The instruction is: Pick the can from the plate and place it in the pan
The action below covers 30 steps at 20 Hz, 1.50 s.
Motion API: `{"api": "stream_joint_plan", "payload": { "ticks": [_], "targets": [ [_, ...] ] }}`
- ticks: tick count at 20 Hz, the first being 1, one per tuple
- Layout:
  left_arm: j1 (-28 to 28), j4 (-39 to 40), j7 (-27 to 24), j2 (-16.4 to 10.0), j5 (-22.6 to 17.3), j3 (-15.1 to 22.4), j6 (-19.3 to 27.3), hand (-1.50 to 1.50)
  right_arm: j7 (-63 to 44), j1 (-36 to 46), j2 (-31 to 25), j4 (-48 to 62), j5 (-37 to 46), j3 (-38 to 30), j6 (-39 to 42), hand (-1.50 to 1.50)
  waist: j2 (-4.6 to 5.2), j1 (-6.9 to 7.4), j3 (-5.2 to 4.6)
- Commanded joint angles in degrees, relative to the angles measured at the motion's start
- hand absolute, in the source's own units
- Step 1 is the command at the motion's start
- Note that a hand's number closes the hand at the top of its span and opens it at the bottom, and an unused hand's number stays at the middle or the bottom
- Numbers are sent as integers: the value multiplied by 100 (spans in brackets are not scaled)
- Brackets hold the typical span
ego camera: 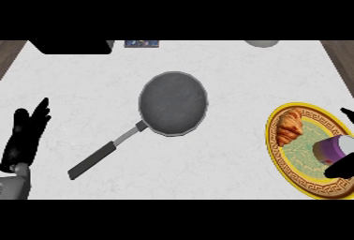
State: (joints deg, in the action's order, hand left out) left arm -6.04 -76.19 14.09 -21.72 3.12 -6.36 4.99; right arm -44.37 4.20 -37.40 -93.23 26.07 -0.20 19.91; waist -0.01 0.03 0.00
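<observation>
Can (333,149) stood, seemingly upright, on plate's (301,155) right side near croissant (290,126). R hand (342,166) touched it but was cut off by the edge, so grip can't be told. Pan (173,103) lay well left. L hand (25,136) rested open at left edge.

I look down on a white stone surface (228,61) with faint grey veins, evenly lit. A flat black block (72,46) sits at its far edge. Just right of the block lies a small blue patterned card (142,43). Well to the block's right, a pale rounded object (261,43) is cut off. Left of the block shows a brown wood-grained strip (10,52).
</observation>
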Motion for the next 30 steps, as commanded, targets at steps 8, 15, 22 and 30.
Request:
{"api": "stream_joint_plan", "payload": {
  "ticks": [8, 15, 22, 30],
  "targets": [
    [-189, 478, -265, 241, 302, -272, -47, 0, 384, 94, 471, 568, 663, -405, 369, -150, 1, -10, -1],
    [-160, 249, -108, 52, 189, -378, -377, 0, 1160, 352, 380, 1232, 1664, 74, -187, 150, 11, 34, 1],
    [-7, -363, 362, 281, 366, -351, -274, 0, 1688, 358, 624, 1651, 2018, -320, -565, 150, 0, 15, 1],
    [97, -72, 30, 144, 259, -593, -375, 0, 39, -1470, 2022, -1674, 2608, 1195, -450, 150, -76, -174, -20]
  ]
}}
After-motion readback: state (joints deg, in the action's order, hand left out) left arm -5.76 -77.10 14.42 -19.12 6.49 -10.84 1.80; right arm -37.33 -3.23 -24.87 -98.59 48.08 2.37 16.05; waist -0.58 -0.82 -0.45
